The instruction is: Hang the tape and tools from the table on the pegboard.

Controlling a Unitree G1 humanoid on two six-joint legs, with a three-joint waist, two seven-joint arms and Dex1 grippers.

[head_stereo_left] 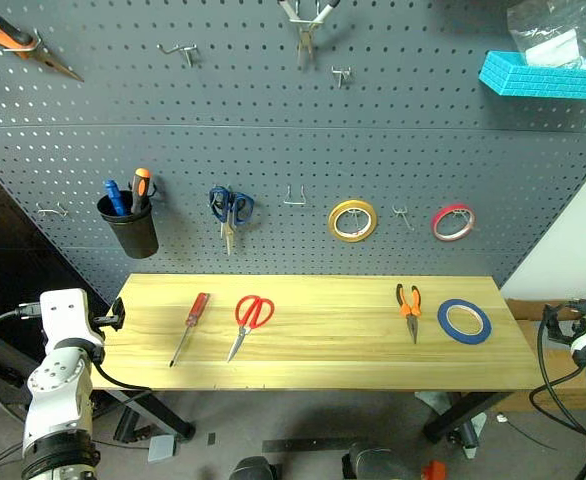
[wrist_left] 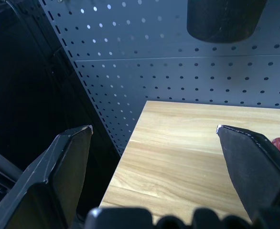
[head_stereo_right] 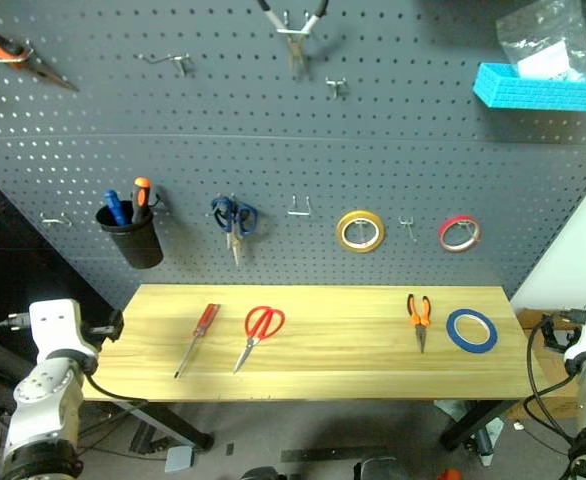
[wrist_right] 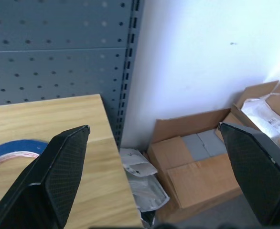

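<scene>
My left gripper (wrist_left: pixel 154 131): fingers spread wide, nothing between them, hanging off the table's left end.
My right gripper (wrist_right: pixel 154 129): fingers spread wide and empty, off the table's right end, just beside the blue tape (head_stereo_left: pixel 464 321).
Table (head_stereo_left: pixel 323 355): one red screwdriver (head_stereo_left: pixel 190 326), one red scissors (head_stereo_left: pixel 250 319), one orange pliers (head_stereo_left: pixel 409 306), one blue tape, in a row left to right, all lying flat.
Pegboard (head_stereo_left: pixel 273 150): two bare hooks in the middle row, between blue scissors, yellow roll and pink roll.
Risk: the tape lies flat and thin; my fingers could slide over it or push it off the near edge.
Risk: slim screwdriver may roll when nudged.
</scene>
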